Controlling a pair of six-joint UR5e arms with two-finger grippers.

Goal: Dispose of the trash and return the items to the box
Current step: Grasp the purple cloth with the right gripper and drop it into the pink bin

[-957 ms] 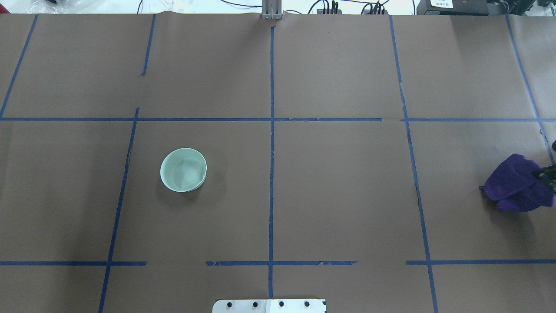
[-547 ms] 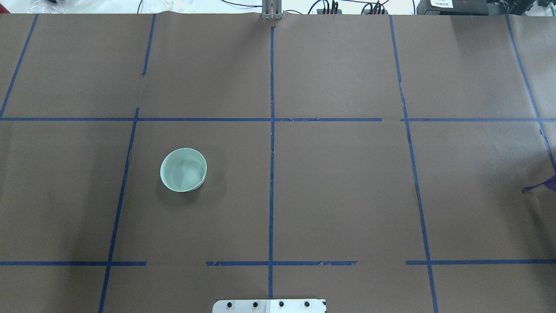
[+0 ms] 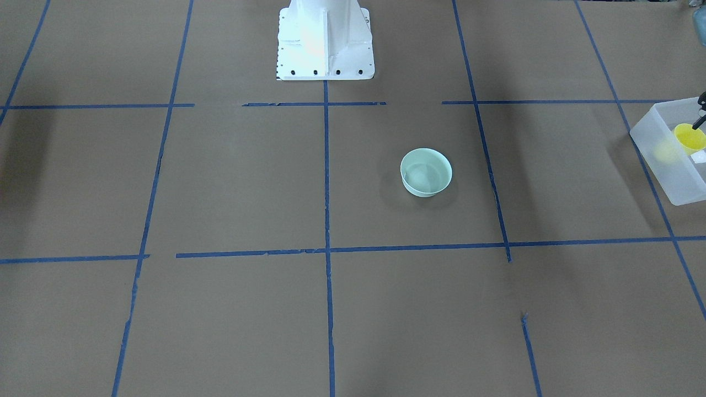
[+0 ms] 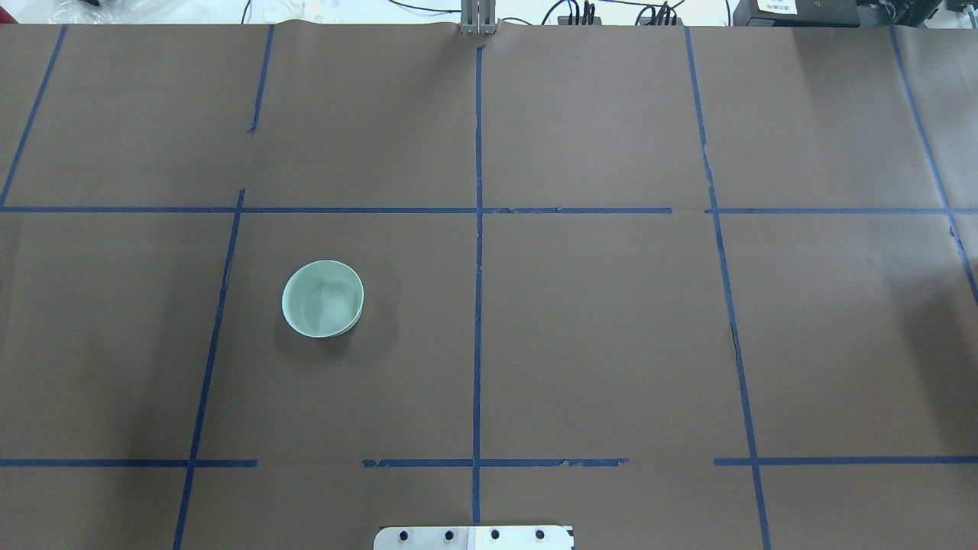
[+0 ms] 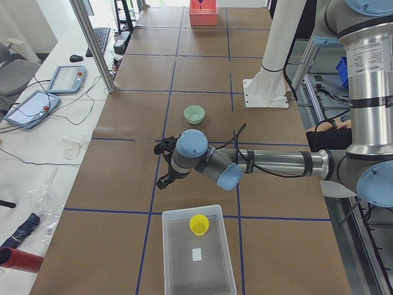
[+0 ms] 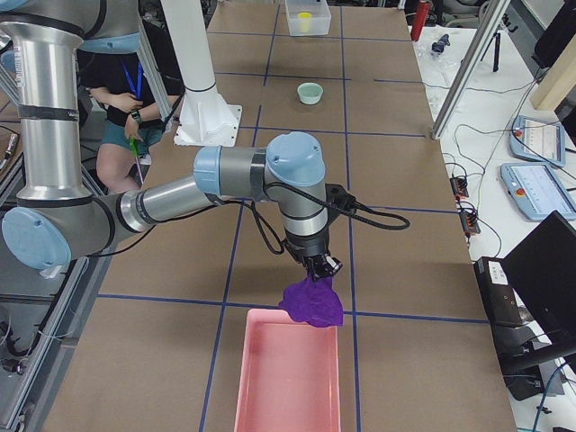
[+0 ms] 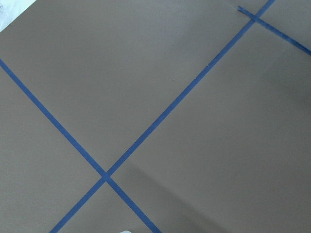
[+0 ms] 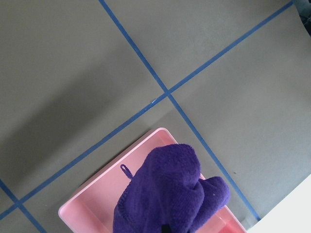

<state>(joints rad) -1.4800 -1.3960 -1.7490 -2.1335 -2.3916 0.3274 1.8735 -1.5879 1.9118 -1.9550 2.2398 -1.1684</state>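
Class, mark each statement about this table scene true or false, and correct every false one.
1. The yellow cup sits inside the translucent box. True.
2. The mint-green bowl is in that box too. False: it stands on the table, far outside the box.
3. The purple cloth hangs over one end of the pink bin. True.
4. The mint-green bowl lies upside down. False: it stands upright, opening upward.
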